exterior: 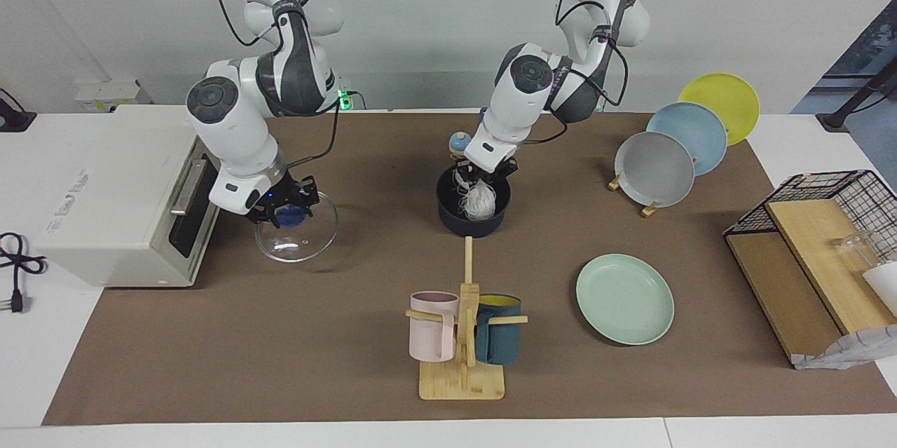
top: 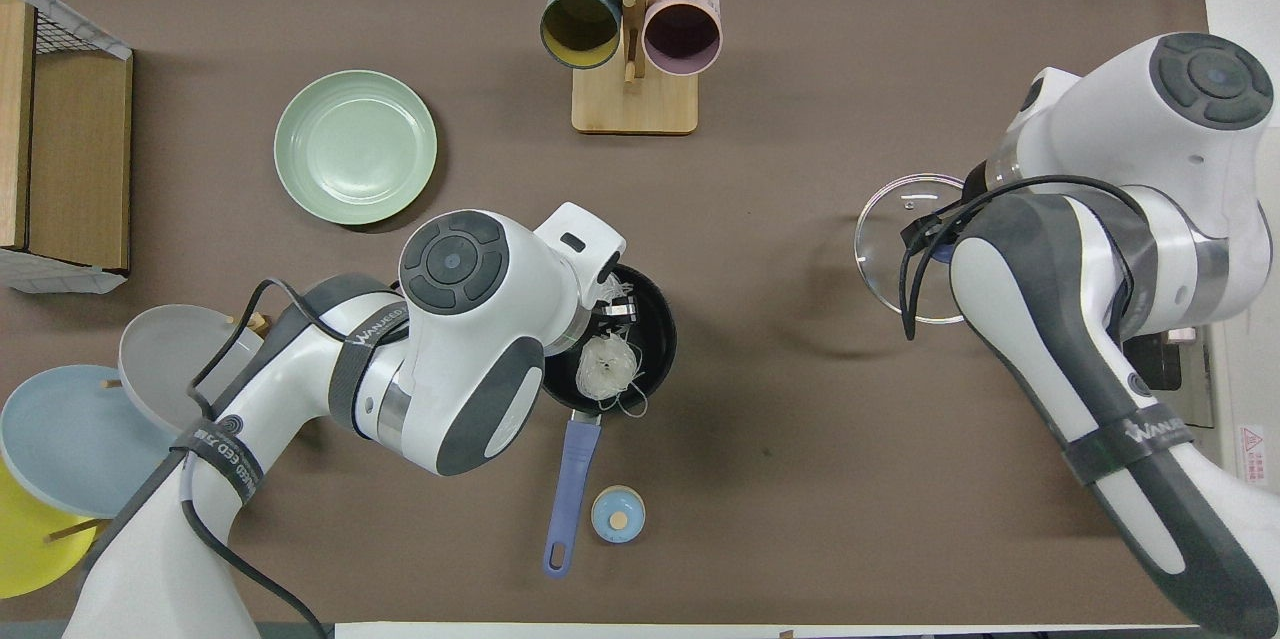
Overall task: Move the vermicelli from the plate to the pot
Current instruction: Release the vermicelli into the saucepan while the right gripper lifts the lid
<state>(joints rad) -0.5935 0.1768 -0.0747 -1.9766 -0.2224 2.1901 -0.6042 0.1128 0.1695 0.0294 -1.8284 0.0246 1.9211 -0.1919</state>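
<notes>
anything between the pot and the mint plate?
No. The facing view shows only bare brown mat between the pot and the mint plate; the mug rack stands off that line.

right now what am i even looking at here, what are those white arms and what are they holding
These are two white robot arms at a table covered with a brown mat. One picture is taken from across the table, facing the arms; the other looks down from above their own end.

The left end effector is shut on a clump of whitish glass noodles, which hangs into the small dark navy saucepan. The round pale mint-green plate the noodles came from lies bare.

The right end effector is shut on the blue knob of a round glass lid, holding it tilted near the white oven.

Also on the mat: a wooden mug stand with a pink and a teal mug, and a rack with grey, light blue and yellow plates.
</notes>
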